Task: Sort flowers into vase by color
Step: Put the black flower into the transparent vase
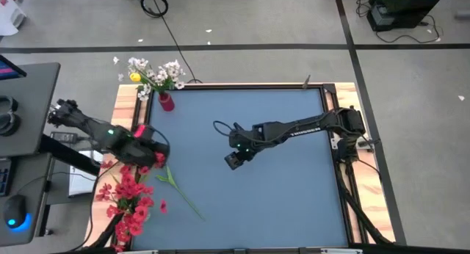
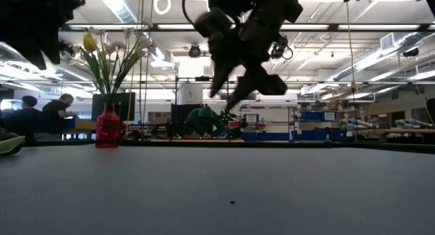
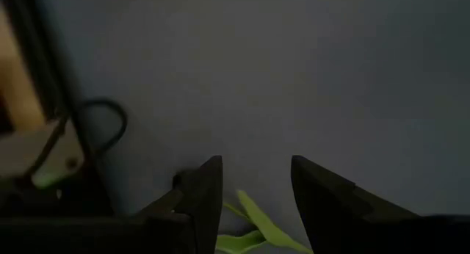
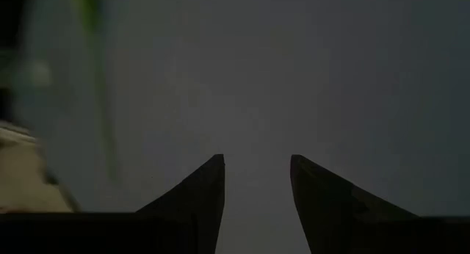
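While its fingers stand apart with nothing between them, the left hand [image 1: 152,147] hangs over the red flowers [image 1: 131,197] at the tabletop's [image 1: 279,202] left edge. The right hand [image 1: 236,157], parted and empty, hovers mid-tabletop. White and yellow flowers [image 1: 156,73] fill the red vase [image 1: 166,100].

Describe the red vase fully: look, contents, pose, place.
The red vase is small, translucent-looking, with a narrow neck above a wider ribbed body. It stands upright near the table's far left corner, holding white flowers and one yellow bloom on green stems. No gripper touches it.
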